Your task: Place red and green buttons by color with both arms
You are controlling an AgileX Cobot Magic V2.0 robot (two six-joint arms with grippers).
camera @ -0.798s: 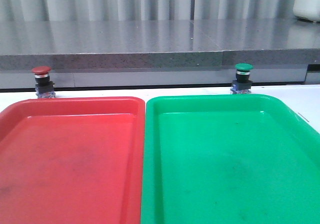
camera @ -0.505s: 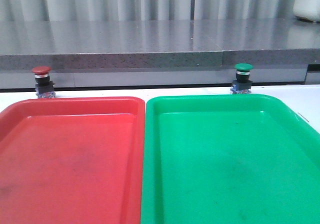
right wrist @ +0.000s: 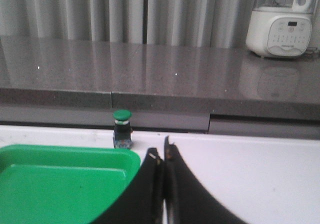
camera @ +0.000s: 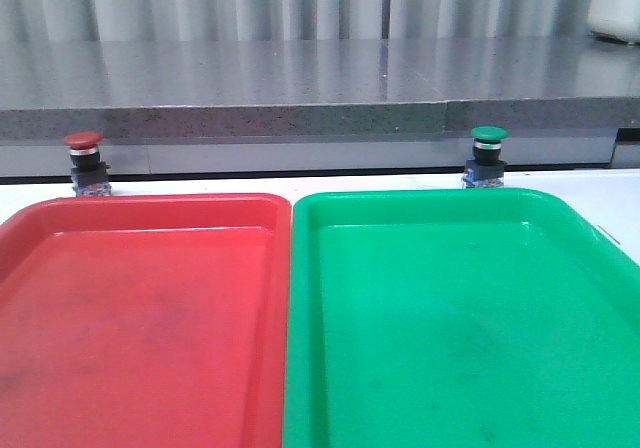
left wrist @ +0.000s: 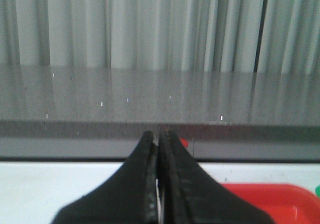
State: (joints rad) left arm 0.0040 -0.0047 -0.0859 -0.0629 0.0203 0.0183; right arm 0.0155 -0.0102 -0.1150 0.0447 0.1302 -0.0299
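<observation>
The red button stands upright on the white table behind the red tray's far left corner. The green button stands upright behind the green tray's far edge, right of middle. Neither arm shows in the front view. My left gripper is shut and empty; a sliver of the red button's cap peeks out just behind its tips. My right gripper is shut and empty, near the green tray's corner, with the green button farther off and to one side.
The red tray and green tray lie side by side, filling the near table. A grey counter ledge runs behind the buttons. A white appliance stands on the counter at the far right.
</observation>
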